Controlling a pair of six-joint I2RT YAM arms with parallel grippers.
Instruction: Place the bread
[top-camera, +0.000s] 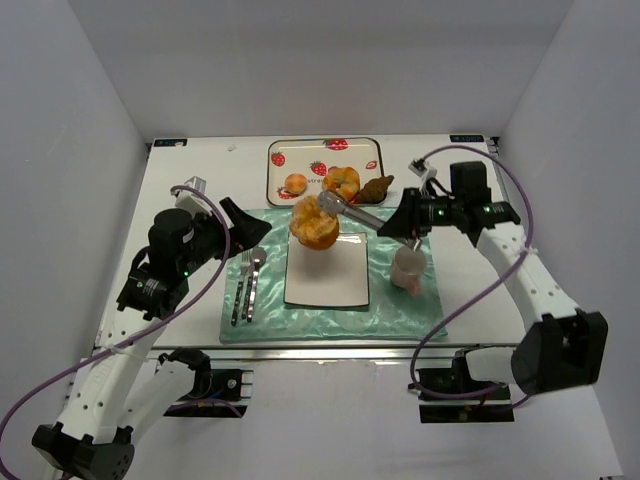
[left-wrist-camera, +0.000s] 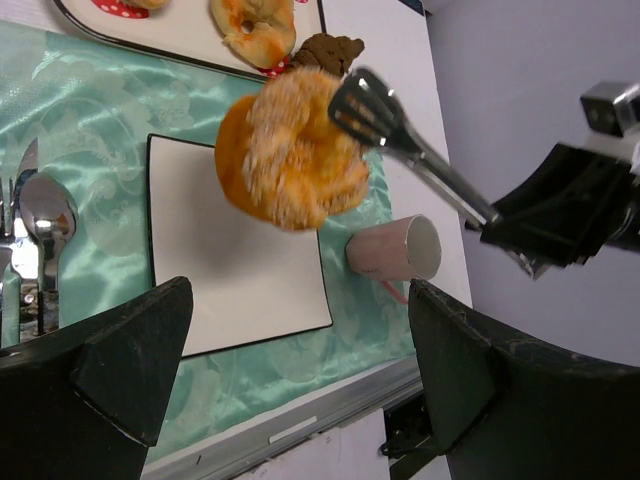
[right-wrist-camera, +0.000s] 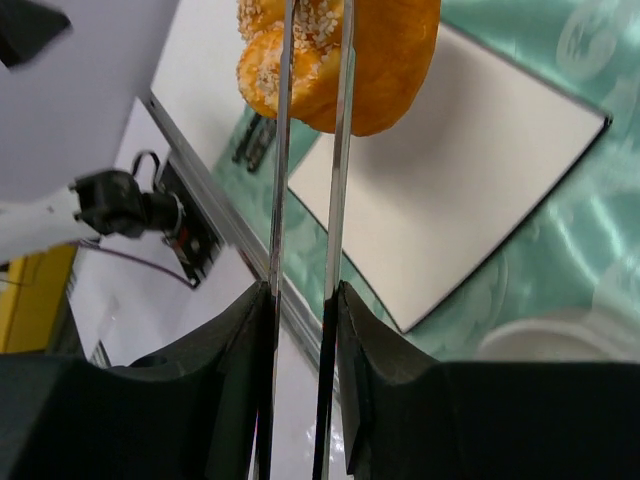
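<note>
The bread (top-camera: 313, 226) is a tall golden muffin-like loaf with a ruffled, sugared top. It hangs in the air above the far edge of the white square plate (top-camera: 325, 280), pinched between metal tongs (top-camera: 355, 212). My right gripper (top-camera: 398, 222) is shut on the tongs' handles. The right wrist view shows the two tong arms (right-wrist-camera: 340, 200) between my right gripper's jaws (right-wrist-camera: 305, 290), the bread (right-wrist-camera: 350, 60) and the plate (right-wrist-camera: 470, 170) below it. My left gripper (top-camera: 250, 228) is open and empty, left of the plate. The bread (left-wrist-camera: 290, 150), tongs (left-wrist-camera: 420, 155) and plate (left-wrist-camera: 240, 270) show beyond my left gripper (left-wrist-camera: 300, 295).
A strawberry-print tray (top-camera: 275, 180) at the back holds a flat bun (top-camera: 295, 184), another bun (top-camera: 343, 183) and a dark pastry (top-camera: 377, 187). A pink cup (top-camera: 409, 268) stands right of the plate, and a fork and spoon (top-camera: 247, 285) lie left of it, all on a green placemat (top-camera: 390, 310).
</note>
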